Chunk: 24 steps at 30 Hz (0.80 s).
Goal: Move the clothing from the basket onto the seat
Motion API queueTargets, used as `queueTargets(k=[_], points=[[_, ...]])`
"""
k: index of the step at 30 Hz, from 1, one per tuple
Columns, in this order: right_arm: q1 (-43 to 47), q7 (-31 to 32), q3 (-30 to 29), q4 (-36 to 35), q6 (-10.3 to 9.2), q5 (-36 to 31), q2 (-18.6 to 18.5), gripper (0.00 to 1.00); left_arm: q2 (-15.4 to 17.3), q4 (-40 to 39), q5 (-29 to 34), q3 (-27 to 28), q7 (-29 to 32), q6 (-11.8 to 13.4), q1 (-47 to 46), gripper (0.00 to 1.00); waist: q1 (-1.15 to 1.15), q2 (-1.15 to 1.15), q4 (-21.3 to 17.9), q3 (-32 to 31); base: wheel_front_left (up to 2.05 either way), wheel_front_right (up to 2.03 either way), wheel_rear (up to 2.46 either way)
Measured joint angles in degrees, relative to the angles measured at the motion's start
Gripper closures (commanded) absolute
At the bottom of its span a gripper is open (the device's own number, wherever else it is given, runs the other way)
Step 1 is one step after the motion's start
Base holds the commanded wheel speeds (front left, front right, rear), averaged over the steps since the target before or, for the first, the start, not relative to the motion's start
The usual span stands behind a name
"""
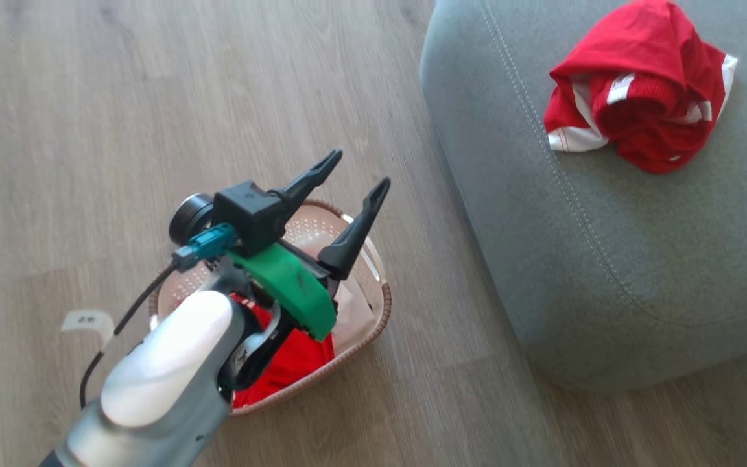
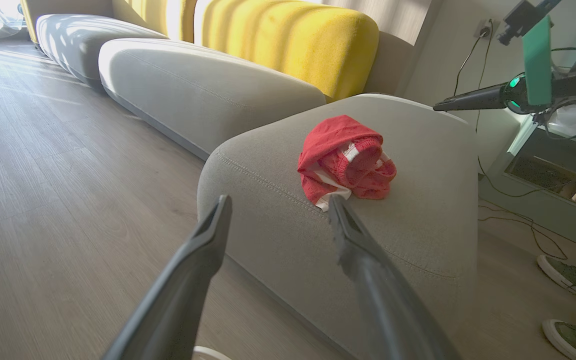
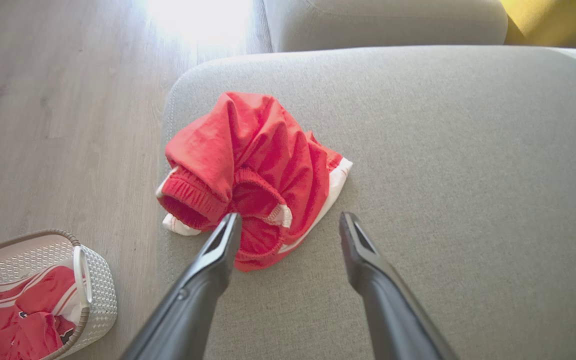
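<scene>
1. Floor [image 1: 88, 97]: pale wood-look planks; carries the seat and the basket.
2. Sofa cushions [image 2: 193, 85]: grey; line up beyond the seat in the left wrist view, backed by a yellow backrest [image 2: 288, 45].
3. Seat [image 1: 607, 259]: light grey with rounded corners and a double-stitched seam; stands to the right of the basket in the head view, parted from it by a strip of floor.
4. Left tool [image 1: 359, 170]: hangs above the basket on a pale forearm; fingers spread wide, gripping nothing; points toward the seat in its own wrist view.
5. Right tool [image 3: 290, 219]: hovers over the seat, fingers wide apart and empty; one fingertip overlaps the edge of the heap in its wrist view, but cannot tell whether touching.
6. Clothing on the seat [image 1: 646, 91]: red with white trim; lies crumpled in a heap, inside the seam.
7. Basket [image 1: 381, 310]: cream, perforated, brown-rimmed; sits on the floor, partly hidden under the left arm.
8. Clothing in the basket [image 3: 23, 315]: red with white stripes; lies bunched at the bottom.
9. Shoes [image 2: 568, 277]: two, grey with pale soles; rest on the floor beside the seat.
10. Paper label [image 1: 87, 321]: small and white, left of the basket.
</scene>
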Motion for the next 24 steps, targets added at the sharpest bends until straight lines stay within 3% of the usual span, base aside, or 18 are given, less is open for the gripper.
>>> queueTargets(k=[7,14,24], points=[[1.9,-5.0,2.0,-10.1,0.01,-1.1,-1.5,0.00,0.8,0.0,-1.9,2.3,-1.8,2.0,2.9,0.00,0.00,0.00,2.3,-3.4,0.00,0.00,0.00],[8.0,-13.6,-3.2,-17.0,0.00,-3.8,-1.0,0.00,1.6,-0.1,-3.1,4.9,-3.3,4.0,5.4,0.00,0.00,0.00,6.5,-5.5,0.00,0.00,0.00],[22.0,-20.4,-14.9,-24.3,0.00,-11.3,7.8,0.00,4.4,-0.5,-4.6,8.3,-5.5,7.1,10.9,0.00,0.00,0.00,11.4,-7.8,0.00,0.00,0.00]])
